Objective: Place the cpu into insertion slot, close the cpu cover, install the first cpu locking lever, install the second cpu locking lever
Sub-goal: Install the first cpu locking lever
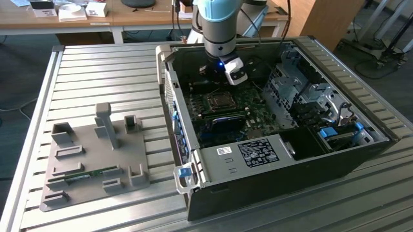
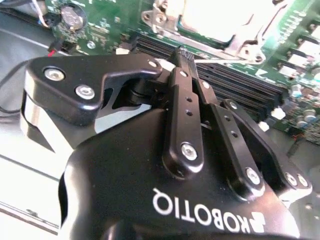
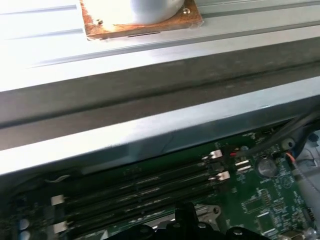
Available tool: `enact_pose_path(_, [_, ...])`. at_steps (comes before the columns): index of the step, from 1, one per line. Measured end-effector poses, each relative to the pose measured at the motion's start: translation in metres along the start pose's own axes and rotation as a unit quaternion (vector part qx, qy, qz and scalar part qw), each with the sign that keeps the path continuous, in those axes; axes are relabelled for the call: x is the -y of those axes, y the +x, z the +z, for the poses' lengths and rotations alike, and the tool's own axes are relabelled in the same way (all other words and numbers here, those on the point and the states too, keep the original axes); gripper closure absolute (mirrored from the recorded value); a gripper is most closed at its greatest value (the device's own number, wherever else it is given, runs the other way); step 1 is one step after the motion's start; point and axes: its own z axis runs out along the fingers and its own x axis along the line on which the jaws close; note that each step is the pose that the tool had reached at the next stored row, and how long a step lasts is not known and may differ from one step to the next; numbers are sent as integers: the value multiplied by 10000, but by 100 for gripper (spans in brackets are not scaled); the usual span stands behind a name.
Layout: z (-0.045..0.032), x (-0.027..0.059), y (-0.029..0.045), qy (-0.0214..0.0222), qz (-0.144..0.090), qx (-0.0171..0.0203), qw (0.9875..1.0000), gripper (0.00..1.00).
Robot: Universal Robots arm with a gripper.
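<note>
**Tool at the socket inside the open case.** The black 2-fingered tool (image 2: 183,54) on the arm is clenched. Its fingers (image 2: 184,100) meet at the tips with nothing visible between them, so it carries no part. The tips hang close over the long narrow black memory slots (image 2: 240,85), which run across the green motherboard (image 2: 115,25) just beside the socket.

Beyond these lies the square insertion slot with its silvery metal rim (image 1: 208,100), near the middle of the motherboard. The small flat silvery-grey square cpu (image 2: 205,17) appears to sit in it, bright and level. The thin silvery metal cpu cover (image 2: 252,35) seems to lie flat around it. The locking levers cannot be made out.

Judged from this, steps 1 and 2 look done and a lever step is in hand. Such a step calls for the closed tips to bear on a thin lever beside the socket, press it down and tuck it under its catch, clear of the slots and board components.

Farther out, the black computer case (image 1: 290,179) stands toward the exterior view's right edge of the slatted metal counter (image 1: 110,67). A grey moulded fixture tray (image 1: 90,162) rests near the counter's corner on the exterior view's left.
</note>
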Motion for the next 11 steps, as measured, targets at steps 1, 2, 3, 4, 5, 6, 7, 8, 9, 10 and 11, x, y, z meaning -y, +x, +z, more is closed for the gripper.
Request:
enact_pose_path(1, [-6,5,20,-1,-4,2,10000,89])
enact_pose_path(2, [-12,10,41,-3,-8,4,10000,89])
enact_pose_path(3, [-17,15,58,-4,-10,6,10000,89])
enact_pose_path(4, [-18,16,65,-5,-10,9,10000,89])
enact_pose_path(5, [-18,16,65,-5,-11,9,10000,89])
enact_pose_path(6, [-18,14,65,-5,-11,9,10000,89])
enact_pose_path(7, [-17,10,68,-7,-10,9,10000,89])
enact_pose_path(8, [-16,5,71,-8,-10,9,10000,89])
enact_pose_path(9, [-15,1,73,-11,-9,8,10000,89])
enact_pose_path(10, [-15,-2,74,-15,-8,7,10000,89])
enact_pose_path(11, [-17,-4,74,-20,-7,5,10000,89])
